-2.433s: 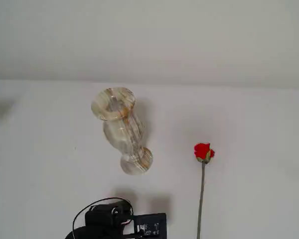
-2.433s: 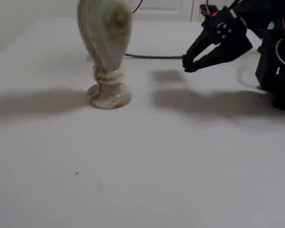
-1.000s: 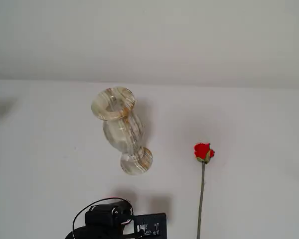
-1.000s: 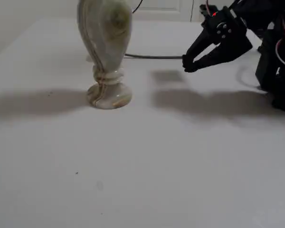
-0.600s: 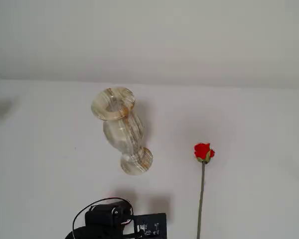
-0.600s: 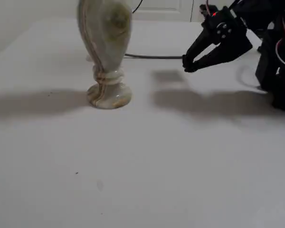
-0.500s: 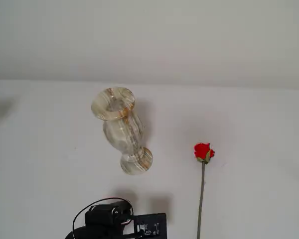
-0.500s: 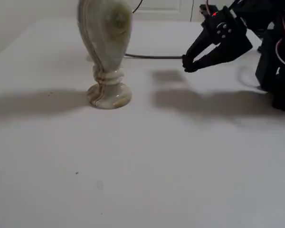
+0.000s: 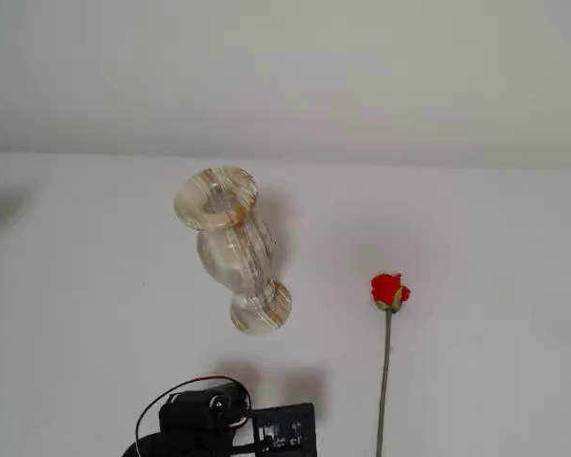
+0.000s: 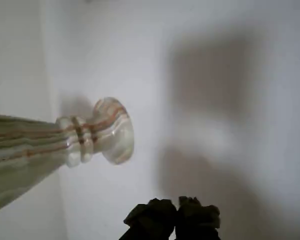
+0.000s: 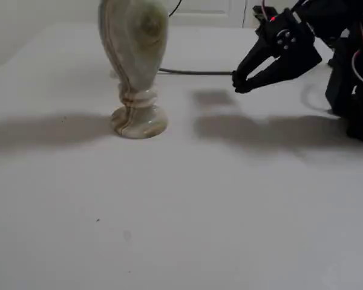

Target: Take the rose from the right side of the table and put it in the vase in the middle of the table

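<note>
The cream marble-like vase (image 9: 230,246) stands upright in the middle of the white table (image 9: 485,248). The red rose (image 9: 388,290) lies flat on the table to the vase's right in a fixed view, its thin stem running down to the bottom edge. My arm (image 9: 209,424) shows at the bottom edge there, below the vase. In another fixed view my gripper (image 11: 238,82) hangs shut and empty above the table, right of the vase (image 11: 135,57). The wrist view shows the shut fingertips (image 10: 160,220) low in the frame and the vase foot (image 10: 115,131) at left. The rose is out of view there.
The rose's stem (image 11: 193,72) lies on the table behind the vase in a fixed view. The arm's base and red-white wires (image 11: 357,72) fill the right edge there. A wall rises behind the table's far edge (image 9: 285,76).
</note>
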{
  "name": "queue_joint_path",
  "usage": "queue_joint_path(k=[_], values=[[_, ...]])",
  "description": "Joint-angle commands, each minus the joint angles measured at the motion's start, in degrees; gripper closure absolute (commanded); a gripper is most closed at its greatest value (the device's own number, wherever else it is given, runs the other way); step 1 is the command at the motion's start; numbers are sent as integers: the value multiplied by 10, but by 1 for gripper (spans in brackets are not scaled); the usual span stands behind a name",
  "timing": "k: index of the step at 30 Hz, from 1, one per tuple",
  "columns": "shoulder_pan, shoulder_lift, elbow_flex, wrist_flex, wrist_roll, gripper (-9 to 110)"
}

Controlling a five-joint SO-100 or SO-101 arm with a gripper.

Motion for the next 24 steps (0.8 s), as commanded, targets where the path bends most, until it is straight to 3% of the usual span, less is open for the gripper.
queue_joint_path(k=[1, 9, 15, 20, 24], values=[[-2, 9, -2, -14, -6, 101], [0, 9, 0, -23, -3, 101], [96, 9, -33, -112, -2, 101], [136, -21, -142, -139, 2, 94], [174, -173, -278, -168, 49, 82]])
